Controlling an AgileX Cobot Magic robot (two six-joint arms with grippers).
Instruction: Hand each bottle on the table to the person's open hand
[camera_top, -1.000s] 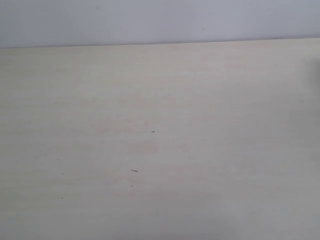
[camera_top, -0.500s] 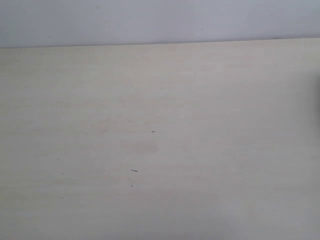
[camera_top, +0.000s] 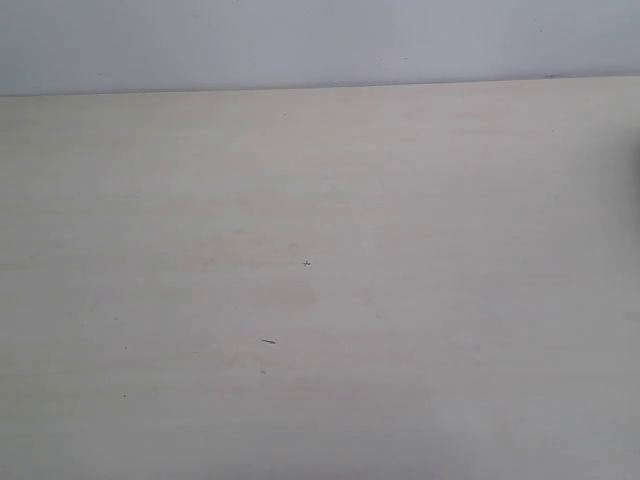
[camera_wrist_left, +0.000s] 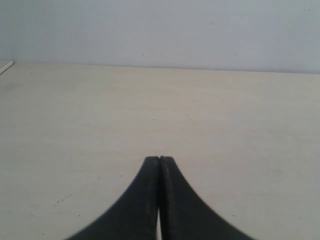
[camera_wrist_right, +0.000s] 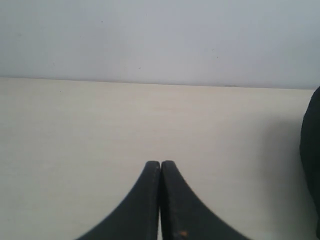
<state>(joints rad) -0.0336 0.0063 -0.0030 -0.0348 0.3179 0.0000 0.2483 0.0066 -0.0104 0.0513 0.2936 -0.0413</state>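
No bottle shows in any view, and no person's hand either. The cream table (camera_top: 320, 250) fills the exterior view, bare except for a few tiny dark specks. In the left wrist view my left gripper (camera_wrist_left: 159, 158) is shut, its black fingertips pressed together with nothing between them, above the table (camera_wrist_left: 100, 110). My right gripper (camera_wrist_right: 160, 162) is likewise shut and holds nothing, over the table (camera_wrist_right: 90, 125). Neither gripper appears in the exterior view.
A pale grey wall (camera_top: 320, 40) rises behind the table's far edge. A dark blurred shape (camera_wrist_right: 311, 155) stands at the edge of the right wrist view; a sliver of dark shape (camera_top: 637, 150) touches the exterior view's right border.
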